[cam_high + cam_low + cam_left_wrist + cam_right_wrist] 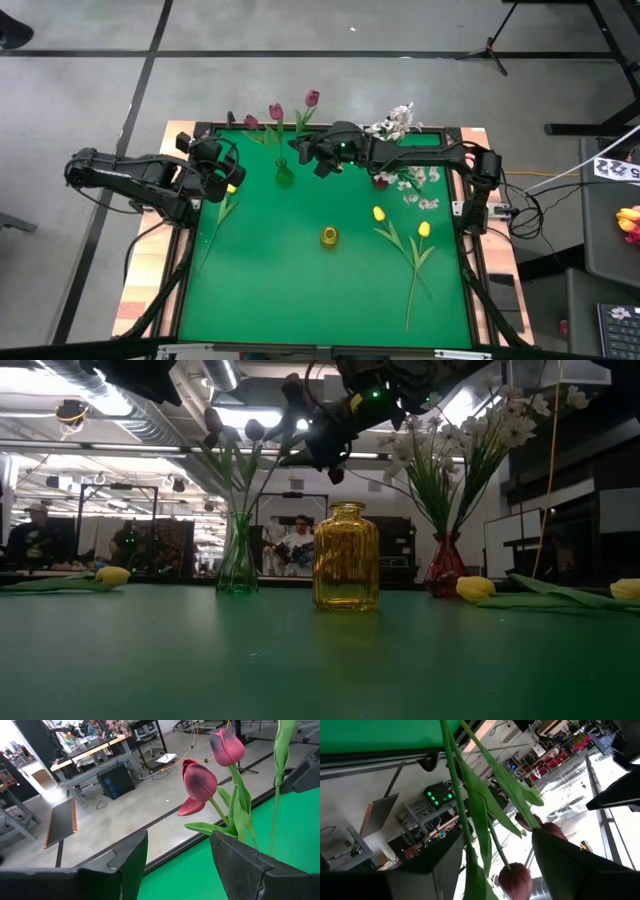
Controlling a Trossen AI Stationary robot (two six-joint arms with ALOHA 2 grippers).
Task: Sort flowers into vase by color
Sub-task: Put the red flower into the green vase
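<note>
Yellow vase [346, 556] waits; our right pincer [318, 158] spreads beside the maroon tulips [276, 112]; next, fetch yellow tulips [423, 230].

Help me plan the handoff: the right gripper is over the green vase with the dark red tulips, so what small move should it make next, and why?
Probably lift the right gripper straight up and clear. Its fingers stand open around the stems, and the dark red tulips already stand in the green vase.
</note>
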